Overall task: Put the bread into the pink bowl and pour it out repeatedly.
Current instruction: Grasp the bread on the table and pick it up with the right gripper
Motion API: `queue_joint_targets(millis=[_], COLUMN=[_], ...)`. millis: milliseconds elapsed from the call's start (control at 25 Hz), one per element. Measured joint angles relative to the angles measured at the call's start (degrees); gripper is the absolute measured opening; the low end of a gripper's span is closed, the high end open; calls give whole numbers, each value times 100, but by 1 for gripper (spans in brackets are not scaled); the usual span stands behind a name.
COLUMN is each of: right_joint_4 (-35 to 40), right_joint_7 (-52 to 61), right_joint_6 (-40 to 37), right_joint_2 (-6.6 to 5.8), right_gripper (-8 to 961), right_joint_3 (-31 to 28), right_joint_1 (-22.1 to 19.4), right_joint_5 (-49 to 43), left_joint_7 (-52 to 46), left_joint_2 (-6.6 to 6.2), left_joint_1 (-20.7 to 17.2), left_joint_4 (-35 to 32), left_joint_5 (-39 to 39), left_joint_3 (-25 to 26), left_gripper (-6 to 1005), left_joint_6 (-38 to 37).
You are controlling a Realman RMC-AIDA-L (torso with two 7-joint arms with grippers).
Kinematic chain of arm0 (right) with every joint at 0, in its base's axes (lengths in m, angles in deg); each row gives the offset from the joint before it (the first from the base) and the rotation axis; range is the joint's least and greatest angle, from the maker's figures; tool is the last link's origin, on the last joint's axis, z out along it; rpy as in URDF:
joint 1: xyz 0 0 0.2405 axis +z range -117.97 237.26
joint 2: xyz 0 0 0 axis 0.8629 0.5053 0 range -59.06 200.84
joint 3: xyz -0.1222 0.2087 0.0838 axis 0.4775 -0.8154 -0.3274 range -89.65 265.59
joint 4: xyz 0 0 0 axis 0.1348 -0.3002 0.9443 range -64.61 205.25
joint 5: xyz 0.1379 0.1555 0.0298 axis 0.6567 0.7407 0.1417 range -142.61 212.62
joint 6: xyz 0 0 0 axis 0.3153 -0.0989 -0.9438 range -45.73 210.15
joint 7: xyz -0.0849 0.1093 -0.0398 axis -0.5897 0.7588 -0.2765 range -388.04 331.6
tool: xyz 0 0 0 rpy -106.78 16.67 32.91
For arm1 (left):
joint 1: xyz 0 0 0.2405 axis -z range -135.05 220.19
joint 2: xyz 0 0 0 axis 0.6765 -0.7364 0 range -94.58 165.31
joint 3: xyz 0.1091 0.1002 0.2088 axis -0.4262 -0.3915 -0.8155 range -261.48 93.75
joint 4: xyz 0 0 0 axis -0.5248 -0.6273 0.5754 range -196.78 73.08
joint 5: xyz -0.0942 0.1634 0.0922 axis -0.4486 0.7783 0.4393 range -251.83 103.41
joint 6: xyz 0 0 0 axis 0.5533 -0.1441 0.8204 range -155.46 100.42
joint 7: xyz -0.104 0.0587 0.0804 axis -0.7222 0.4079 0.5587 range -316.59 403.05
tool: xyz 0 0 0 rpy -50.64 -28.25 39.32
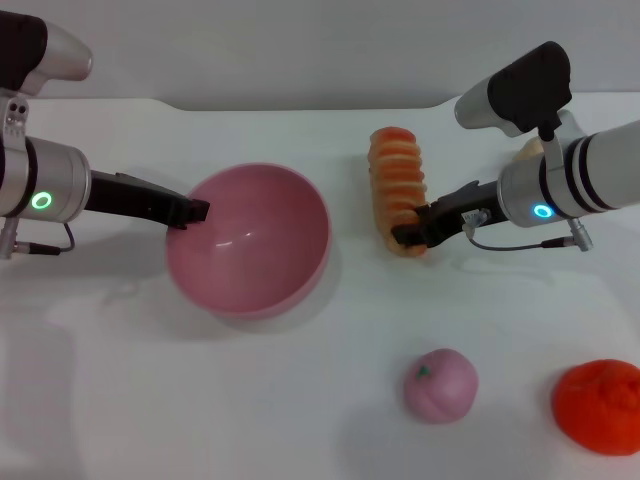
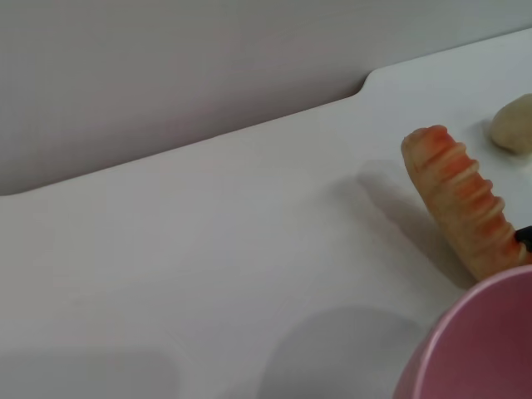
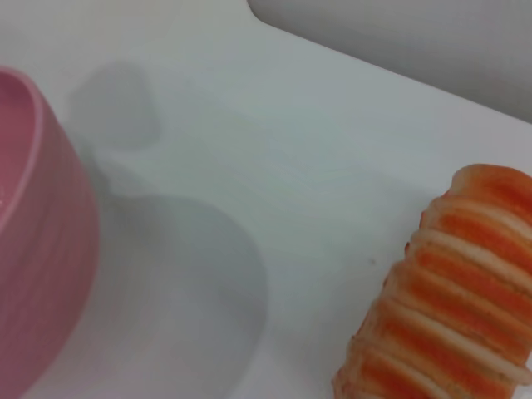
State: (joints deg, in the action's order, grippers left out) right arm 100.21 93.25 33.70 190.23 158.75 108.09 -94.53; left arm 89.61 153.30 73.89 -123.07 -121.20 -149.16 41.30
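Now R end effector point(image 1: 410, 236) closing on bread point(image 1: 397, 180), L end effector point(image 1: 197, 212) gripping pink bowl point(image 1: 250, 240) rim

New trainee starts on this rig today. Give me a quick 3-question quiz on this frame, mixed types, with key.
1. True or false: the bread lies inside the pink bowl.
2. Which gripper is at the bread's near end? A) left gripper B) right gripper
3. Fill in: the left gripper is at the bowl's ____.

Key: 1 false, it lies on the table beside the bowl. 2 B. 3 rim.
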Motion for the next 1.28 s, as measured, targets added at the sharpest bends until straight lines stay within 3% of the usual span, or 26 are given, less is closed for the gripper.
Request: queue_joint_targets(millis=[880,1280], right_joint_4=[378,561], right_joint_7=[9,9], right_joint_6=[-17,-7], right_joint_2=[10,0], right_gripper=[270,227], right_joint_3=[57,57], right_joint_1=[-247,-336], right_joint_5=[18,50], left_joint_7=[31,37], left_joint_2=[8,3], left_joint_1=[27,18], left_joint_4=[-21,-32], left_joint_5=[-70,-179], left_joint_3=[-71,-70], left_gripper=[33,33], left_joint_6=[32,17])
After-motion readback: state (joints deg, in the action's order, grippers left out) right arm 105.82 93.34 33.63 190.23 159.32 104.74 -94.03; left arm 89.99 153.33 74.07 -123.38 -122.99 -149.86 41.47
